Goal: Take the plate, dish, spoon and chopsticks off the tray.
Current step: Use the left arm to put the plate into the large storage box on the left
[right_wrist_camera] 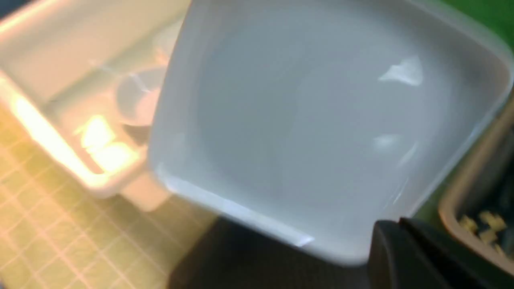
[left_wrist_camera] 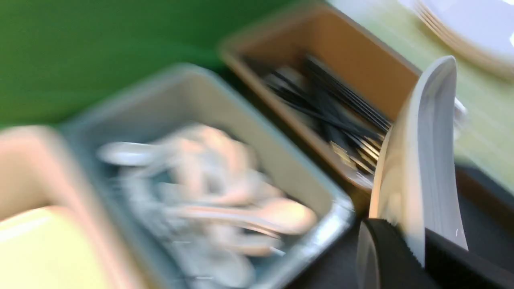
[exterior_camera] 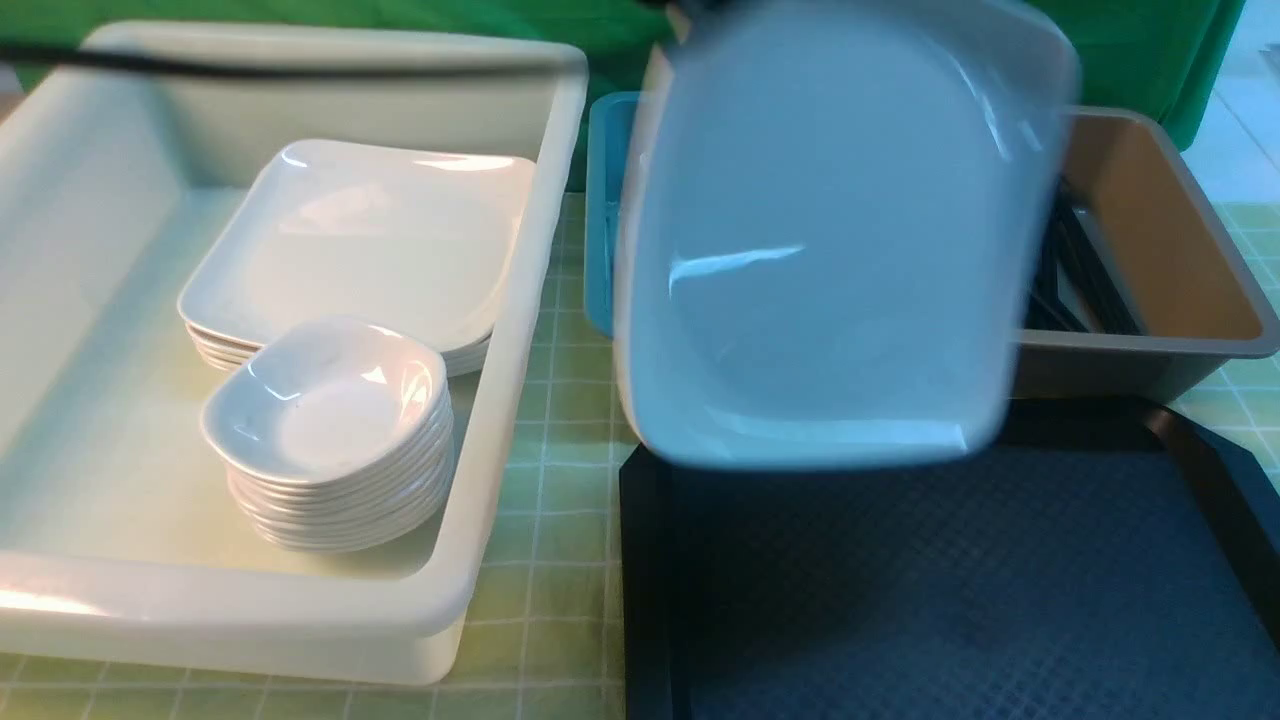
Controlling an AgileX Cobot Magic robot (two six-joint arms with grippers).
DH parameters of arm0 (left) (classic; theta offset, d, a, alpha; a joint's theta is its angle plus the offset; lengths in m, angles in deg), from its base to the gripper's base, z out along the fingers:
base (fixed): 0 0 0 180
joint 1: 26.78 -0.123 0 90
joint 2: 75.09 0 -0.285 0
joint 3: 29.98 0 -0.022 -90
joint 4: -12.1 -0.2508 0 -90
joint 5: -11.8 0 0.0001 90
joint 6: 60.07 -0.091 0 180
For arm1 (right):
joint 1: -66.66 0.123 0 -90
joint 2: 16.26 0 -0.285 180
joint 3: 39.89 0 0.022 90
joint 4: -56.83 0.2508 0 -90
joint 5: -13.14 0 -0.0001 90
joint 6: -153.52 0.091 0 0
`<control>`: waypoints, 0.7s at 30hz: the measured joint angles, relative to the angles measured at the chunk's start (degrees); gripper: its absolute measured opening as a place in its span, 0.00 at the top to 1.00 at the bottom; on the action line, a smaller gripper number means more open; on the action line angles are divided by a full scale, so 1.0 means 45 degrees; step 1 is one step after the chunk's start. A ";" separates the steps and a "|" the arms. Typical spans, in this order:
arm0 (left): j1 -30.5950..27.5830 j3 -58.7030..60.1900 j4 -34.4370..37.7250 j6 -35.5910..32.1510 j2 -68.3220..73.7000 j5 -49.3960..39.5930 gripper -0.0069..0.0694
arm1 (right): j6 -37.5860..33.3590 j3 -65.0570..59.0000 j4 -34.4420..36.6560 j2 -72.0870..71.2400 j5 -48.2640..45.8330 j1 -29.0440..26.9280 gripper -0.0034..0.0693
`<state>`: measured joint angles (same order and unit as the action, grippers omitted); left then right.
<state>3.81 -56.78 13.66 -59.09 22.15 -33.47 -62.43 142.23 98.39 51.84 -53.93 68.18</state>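
Observation:
The large white plate point(exterior_camera: 830, 250) hangs tilted on edge above the black tray point(exterior_camera: 950, 580), its face toward the front camera and blurred. In the left wrist view my left gripper point(left_wrist_camera: 417, 245) is shut on the rim of the plate point(left_wrist_camera: 425, 152). My right gripper point(right_wrist_camera: 399, 224) is shut with nothing between its jaws, close beside the lower corner of the plate point(right_wrist_camera: 301, 120). The part of the tray that shows is bare. Small dishes point(exterior_camera: 325, 400) are stacked in the white tub. Spoons point(left_wrist_camera: 241, 216) lie in the teal tub, chopsticks point(left_wrist_camera: 333, 112) in the brown tub. Neither gripper shows in the front view.
A deep white tub point(exterior_camera: 520, 250) at the left holds a stack of large plates point(exterior_camera: 370, 230) behind the dishes. The teal tub point(exterior_camera: 600, 200) and brown tub point(exterior_camera: 1150, 200) stand behind the tray. A green gridded mat point(exterior_camera: 545, 450) covers the table.

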 joint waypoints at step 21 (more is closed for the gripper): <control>-1.0169 0.7416 0.7702 0.0054 -0.0053 0.7264 0.90 | 0.2938 0.8366 -0.4323 0.7556 0.0749 0.7278 0.96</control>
<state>-41.95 -23.41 48.32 -58.84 21.92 -0.78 -49.21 179.88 78.94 85.85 -50.56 100.93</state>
